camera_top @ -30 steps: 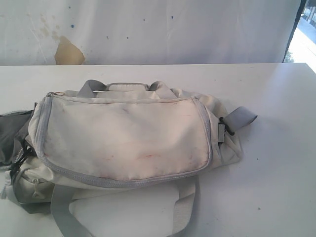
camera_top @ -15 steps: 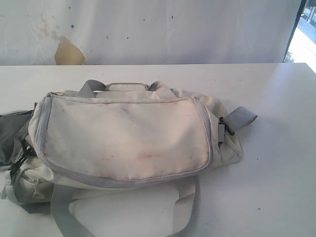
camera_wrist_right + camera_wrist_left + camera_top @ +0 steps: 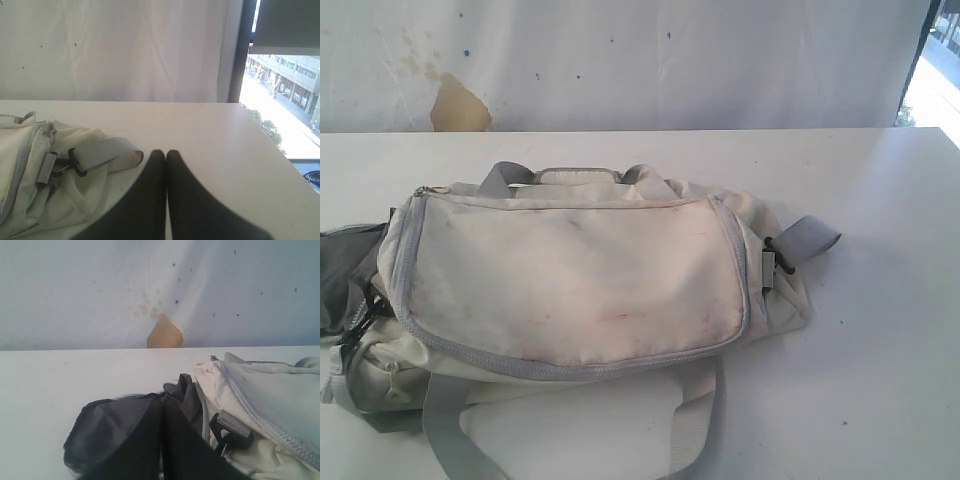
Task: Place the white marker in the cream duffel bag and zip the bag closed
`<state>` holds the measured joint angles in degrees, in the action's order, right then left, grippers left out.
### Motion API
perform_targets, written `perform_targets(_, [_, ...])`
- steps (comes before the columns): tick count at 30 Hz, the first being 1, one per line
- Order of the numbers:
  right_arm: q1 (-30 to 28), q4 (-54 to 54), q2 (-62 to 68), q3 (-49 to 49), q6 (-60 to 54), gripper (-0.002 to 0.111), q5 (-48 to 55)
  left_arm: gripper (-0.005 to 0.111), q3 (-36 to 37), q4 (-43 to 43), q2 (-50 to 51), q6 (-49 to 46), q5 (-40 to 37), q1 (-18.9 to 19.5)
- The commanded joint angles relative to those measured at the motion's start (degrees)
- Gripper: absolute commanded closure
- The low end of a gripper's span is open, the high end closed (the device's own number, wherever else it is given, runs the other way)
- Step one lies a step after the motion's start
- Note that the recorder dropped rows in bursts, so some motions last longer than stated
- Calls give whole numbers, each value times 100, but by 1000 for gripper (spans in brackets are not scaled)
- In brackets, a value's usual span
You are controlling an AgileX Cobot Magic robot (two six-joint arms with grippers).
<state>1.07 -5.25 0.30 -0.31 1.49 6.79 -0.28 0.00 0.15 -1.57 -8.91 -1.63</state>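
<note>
Could not locate the white marker in any view. Found the cream duffel bag lying flat toward the near left corner of the table, grey zipper trim apparently closed round the top panel, dark lining bunched at the left end. Noted the left gripper with fingers pressed together at that lining; no cloth is pinched. Noted the right gripper closed on nothing, above bare table beside the grey strap loop.

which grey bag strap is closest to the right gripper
The short grey strap clipped to the end of the cream duffel bag, beside the right gripper; the carry handle and long shoulder strap lie farther off.
</note>
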Motion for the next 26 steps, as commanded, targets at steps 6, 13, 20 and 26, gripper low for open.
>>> perform_targets(6, [6,-33,-30,31,14,108,-47,107,28,-43,-15,29,-15,-31])
perform_targets(13, [6,-33,-30,31,14,108,-47,107,28,-43,-15,29,-15,-31])
perform_targets(20, [6,-33,-30,31,14,108,-47,107,28,-43,-15,29,-15,-31])
perform_targets(26, [6,-33,-30,31,14,108,-47,107,28,-43,-15,29,-15,-31])
